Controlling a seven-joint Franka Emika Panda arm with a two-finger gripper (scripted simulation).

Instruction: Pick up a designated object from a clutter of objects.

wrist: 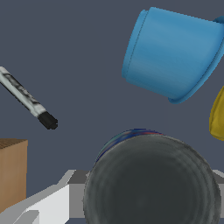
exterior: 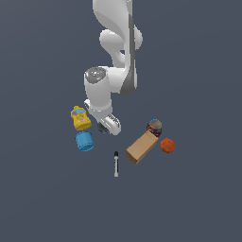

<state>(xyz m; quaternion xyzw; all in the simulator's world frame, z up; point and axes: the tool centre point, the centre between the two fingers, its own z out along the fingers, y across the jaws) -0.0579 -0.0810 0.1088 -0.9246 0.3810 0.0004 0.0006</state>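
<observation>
Claw low over the floor, state not discernible. Puck directly under it, filling the wrist view. Cup and bottle just beside.

Gripper low among clutter, dark puck right under it, filling the near wrist view. Tight side: yellow bottle and blue cup just beside it on the exterior view's left. Marker lies apart in front, open floor between. Tan box, multicoloured can, orange ball cluster on the exterior view's right, with a clear gap to the gripper. Wide bare floor all around the group.
</observation>
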